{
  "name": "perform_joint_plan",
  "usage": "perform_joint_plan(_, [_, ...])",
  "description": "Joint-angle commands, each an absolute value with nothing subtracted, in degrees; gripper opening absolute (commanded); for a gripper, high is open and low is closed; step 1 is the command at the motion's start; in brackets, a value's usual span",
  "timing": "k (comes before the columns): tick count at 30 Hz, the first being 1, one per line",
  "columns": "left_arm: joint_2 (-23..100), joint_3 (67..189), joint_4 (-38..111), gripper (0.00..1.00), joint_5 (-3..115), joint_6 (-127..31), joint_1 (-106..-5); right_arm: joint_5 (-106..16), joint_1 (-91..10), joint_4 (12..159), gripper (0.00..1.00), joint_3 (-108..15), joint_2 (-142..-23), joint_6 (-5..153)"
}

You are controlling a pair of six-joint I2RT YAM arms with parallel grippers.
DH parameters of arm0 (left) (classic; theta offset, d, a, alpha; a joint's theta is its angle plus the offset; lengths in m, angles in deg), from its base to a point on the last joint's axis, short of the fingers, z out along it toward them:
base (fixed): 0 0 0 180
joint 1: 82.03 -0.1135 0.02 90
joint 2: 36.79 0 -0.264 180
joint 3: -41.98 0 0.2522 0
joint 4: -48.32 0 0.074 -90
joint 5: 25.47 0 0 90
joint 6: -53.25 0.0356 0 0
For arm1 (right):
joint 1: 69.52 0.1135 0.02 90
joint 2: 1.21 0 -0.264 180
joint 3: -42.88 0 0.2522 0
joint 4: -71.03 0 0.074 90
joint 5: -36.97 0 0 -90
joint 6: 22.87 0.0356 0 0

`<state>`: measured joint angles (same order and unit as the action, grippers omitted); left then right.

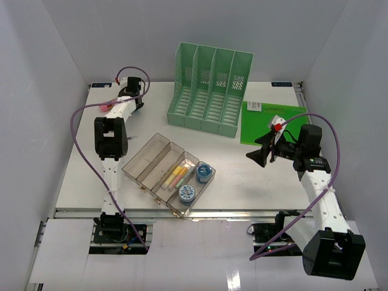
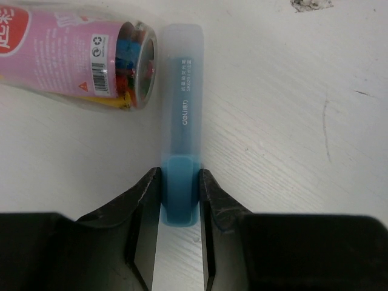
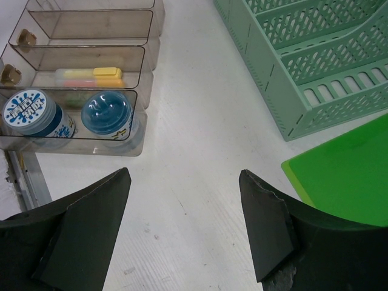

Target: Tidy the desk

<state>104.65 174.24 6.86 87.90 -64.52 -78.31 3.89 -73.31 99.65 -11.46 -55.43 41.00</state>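
Observation:
The white desk (image 1: 242, 176) holds everything. My left gripper (image 1: 119, 104) is at the far left back corner. In the left wrist view it (image 2: 180, 182) is shut on the blue end of a frosted blue highlighter that lies on the desk. A pink-labelled clear container (image 2: 73, 54) of coloured bits lies on its side touching the highlighter's left; it also shows in the top view (image 1: 107, 107). My right gripper (image 1: 257, 156) (image 3: 185, 176) is open and empty above bare desk, right of the tray.
A clear compartmented tray (image 1: 157, 160) (image 3: 91, 24) at front centre holds highlighters (image 1: 176, 176) and two blue jars (image 1: 205, 173) (image 1: 187, 193). A green slotted file rack (image 1: 209, 91) (image 3: 315, 54) stands at the back. A flat green folder (image 1: 270, 124) (image 3: 345, 176) lies right of it.

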Motion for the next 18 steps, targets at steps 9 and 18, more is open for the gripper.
perform_joint_plan(9, [76.0, 149.8, 14.25, 0.0, 65.98, -60.1, -78.69, 3.65, -73.83, 99.2, 0.79, -11.75, -54.82, 39.63])
perform_joint_plan(18, [46.01, 123.94, 16.76, 0.0, 41.1, -55.85, -77.74, 4.7, -74.0, 99.53, 0.79, -11.78, -53.98, 39.42])
